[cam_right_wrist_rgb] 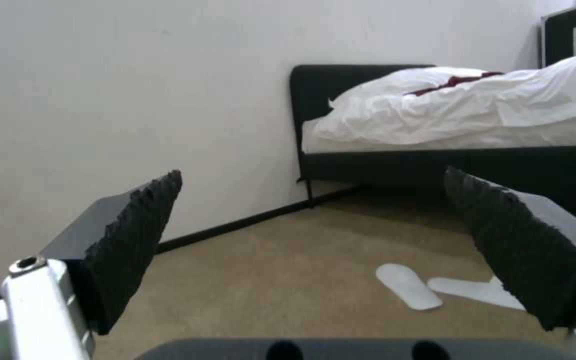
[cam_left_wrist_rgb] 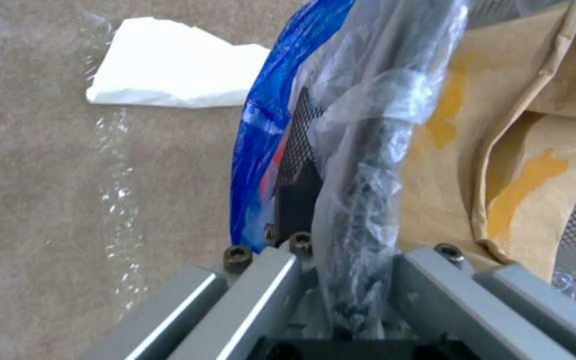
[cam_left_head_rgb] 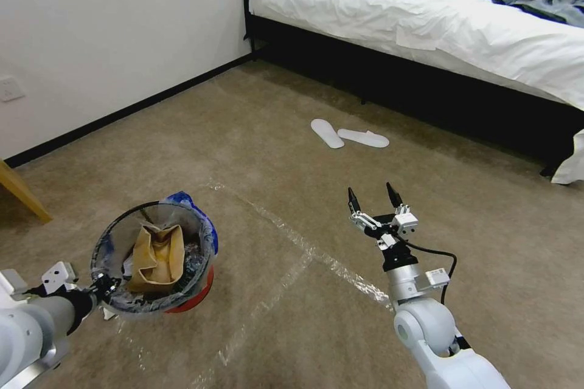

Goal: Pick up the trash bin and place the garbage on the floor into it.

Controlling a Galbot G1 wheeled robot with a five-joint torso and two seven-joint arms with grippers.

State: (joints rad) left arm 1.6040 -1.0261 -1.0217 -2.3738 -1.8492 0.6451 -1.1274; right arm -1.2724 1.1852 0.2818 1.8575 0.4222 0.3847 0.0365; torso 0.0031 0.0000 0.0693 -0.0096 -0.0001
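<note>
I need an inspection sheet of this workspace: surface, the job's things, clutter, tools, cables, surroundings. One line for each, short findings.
Surface: floor, beige carpet with shiny tape lines crossing in front of the robot.
Job's things: trash bin, dark mesh with a clear, blue-edged liner, held off the carpet and tilted; a brown paper bag is inside. One white tissue lies on the carpet close by the bin.
Clutter: two white slippers beside the bed.
Tools: left tool is shut on the bin's rim; right tool is open, raised and holding nothing.
Cables: a black cable loops along the right wrist.
Surroundings: bed with white sheets and clothes, white wall with a socket.
</note>
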